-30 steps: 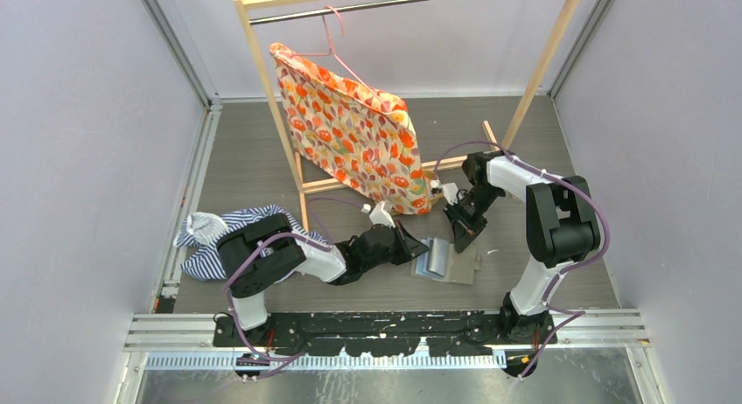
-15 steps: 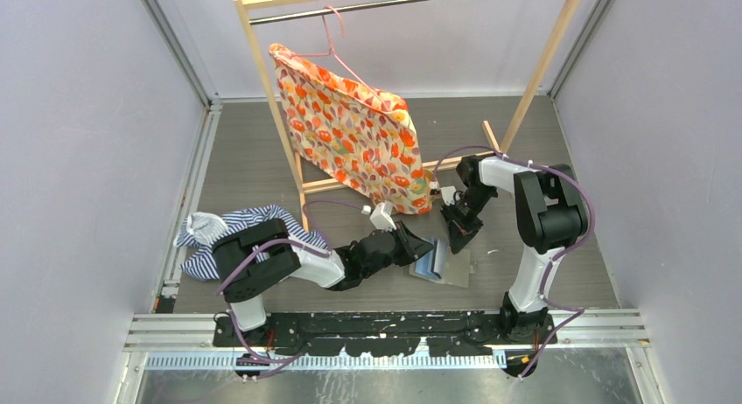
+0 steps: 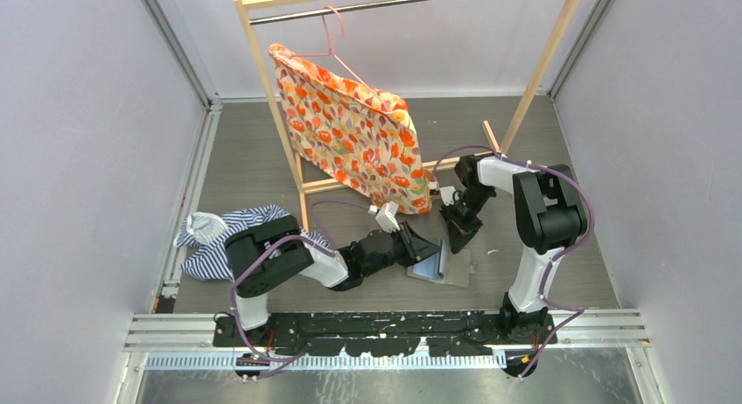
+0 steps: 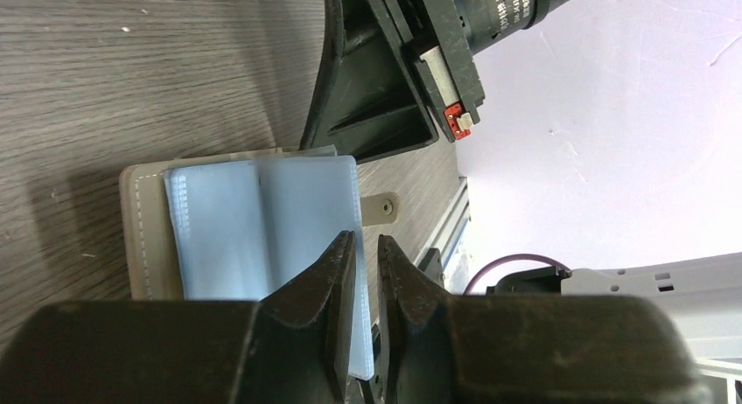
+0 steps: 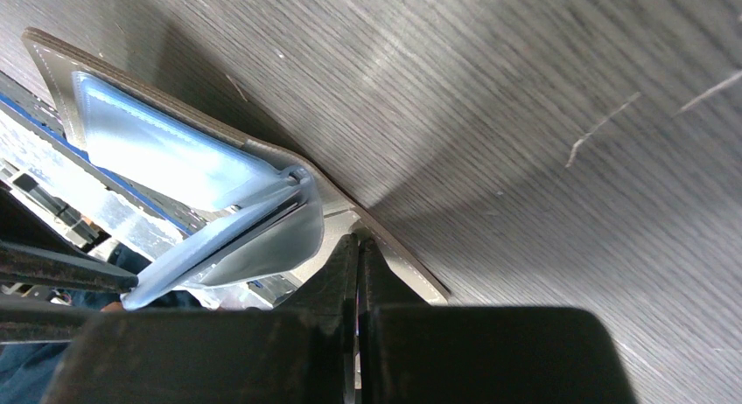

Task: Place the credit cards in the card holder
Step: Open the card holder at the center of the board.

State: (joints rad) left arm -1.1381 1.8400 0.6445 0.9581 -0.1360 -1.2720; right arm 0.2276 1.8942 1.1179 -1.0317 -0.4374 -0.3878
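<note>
Holder (image 3: 455,271) lies open on table (image 3: 254,159), between the two arms and touched by both. Left gripper (image 4: 366,243) comes in from the left, jaws nearly closed on the free edge of one sleeve (image 4: 262,229). Right gripper (image 5: 359,242) has its jaws shut, tips pressing on the cover's far edge. No cards in view. Rack (image 3: 535,67) stands close behind; the near side looks freer.

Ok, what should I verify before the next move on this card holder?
1. Taupe folding card holder lies open on grey wood-grain table: ok.
2. Left fingers stand slightly open around the edge of its pale blue clear sleeve: ok.
3. Right fingers shut, tips on holder's cover edge: ok.
4. Credit card in view or held: not ok, none visible.
5. Sleeve mouth open enough for a card: cannot tell.
</note>
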